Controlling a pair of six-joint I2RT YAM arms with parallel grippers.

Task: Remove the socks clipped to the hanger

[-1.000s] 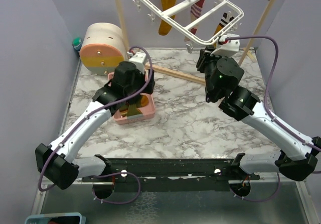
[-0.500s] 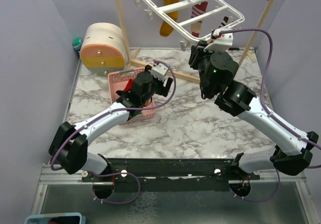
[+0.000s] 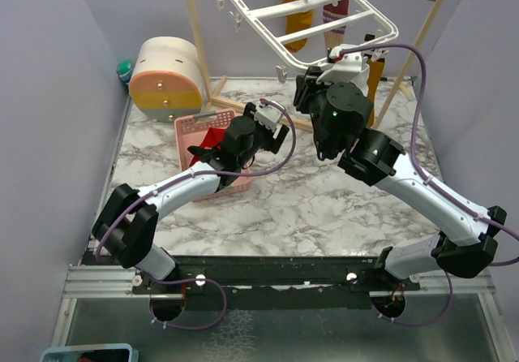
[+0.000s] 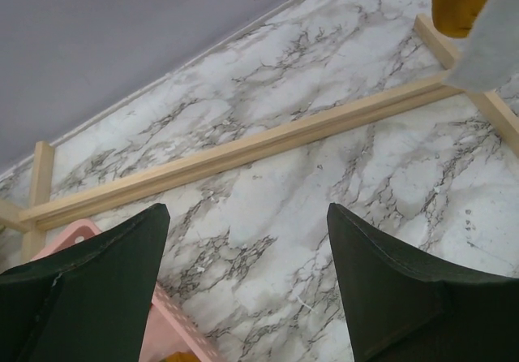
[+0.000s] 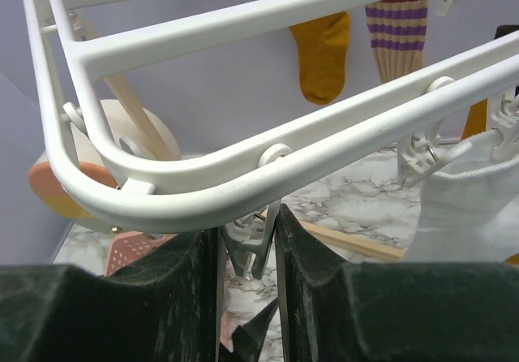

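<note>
The white hanger (image 3: 324,23) hangs tilted over the back of the table. Still clipped to it are a mustard sock (image 3: 294,21), a red striped sock (image 3: 337,11) and another mustard sock (image 3: 375,74). My right gripper (image 5: 247,244) reaches up under the hanger's front rail (image 5: 243,175) and is shut on a small dangling clip (image 5: 253,240). A white sock (image 5: 470,204) hangs just right of it. My left gripper (image 4: 247,252) stands open over bare marble beside the pink basket (image 3: 203,125), with nothing between its fingers. A red sock (image 3: 212,138) lies in the basket.
The light wooden pole rack (image 3: 195,29) holds the hanger, and its base rail (image 4: 243,147) crosses the table ahead of my left gripper. A round wooden drawer box (image 3: 166,74) stands at the back left. Purple walls close in on both sides.
My left arm has swung from over the basket to the right, toward the table's middle. My right gripper has moved left and up with the clip. The hanger has tilted and shifted.
</note>
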